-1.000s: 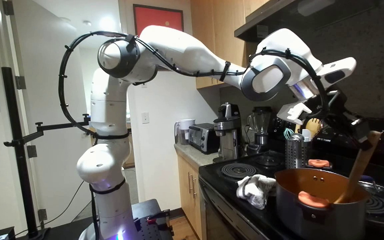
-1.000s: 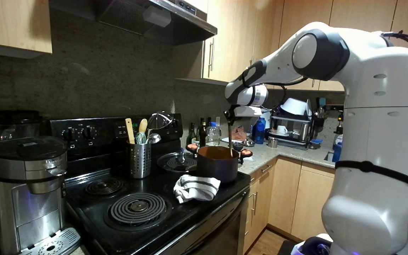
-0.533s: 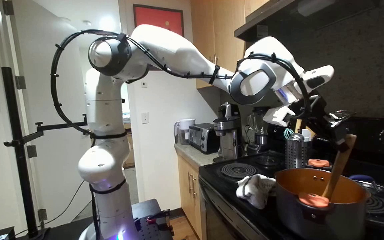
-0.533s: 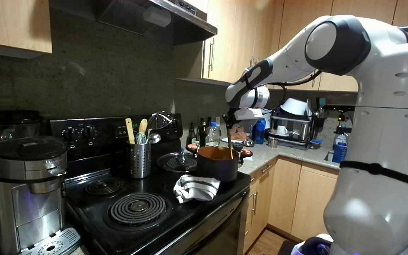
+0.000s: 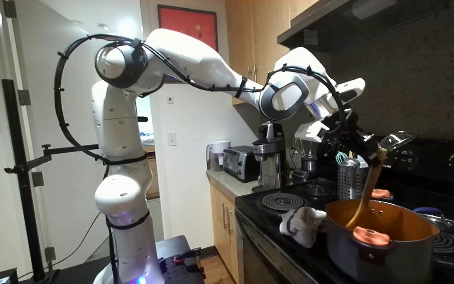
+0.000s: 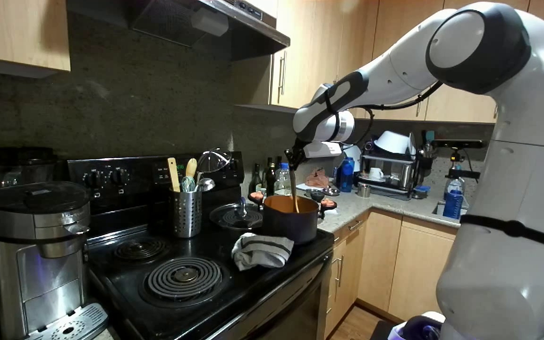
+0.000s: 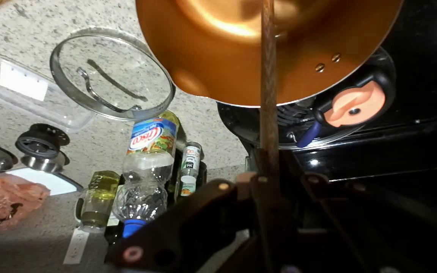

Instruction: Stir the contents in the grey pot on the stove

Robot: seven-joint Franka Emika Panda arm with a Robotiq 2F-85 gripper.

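The grey pot (image 5: 376,256) stands on the black stove (image 6: 248,288); it also shows in an exterior view (image 6: 287,225). Its orange-brown inside fills the top of the wrist view (image 7: 211,68). My gripper (image 5: 376,157) is shut on the upper end of a wooden spoon (image 5: 369,189) and is above the pot's rim. The spoon slants down into the pot, its lower end near the left inner wall in that exterior view. In the wrist view the spoon (image 7: 268,83) runs up from between the dark fingers (image 7: 273,161). I cannot make out the contents; the spoon's tip is out of the wrist view.
A striped towel (image 6: 262,250) lies beside the pot. A metal utensil holder (image 6: 187,215) and a lid with a blue handle (image 6: 240,212) are behind. A glass lid (image 7: 108,76) and a Crisco bottle (image 7: 148,155) are on the counter. The range hood (image 6: 253,35) hangs above.
My gripper and the spoon have moved toward the robot's base. The spoon's lower end has swept across inside the pot, from right to left in an exterior view. The pot has stayed put.
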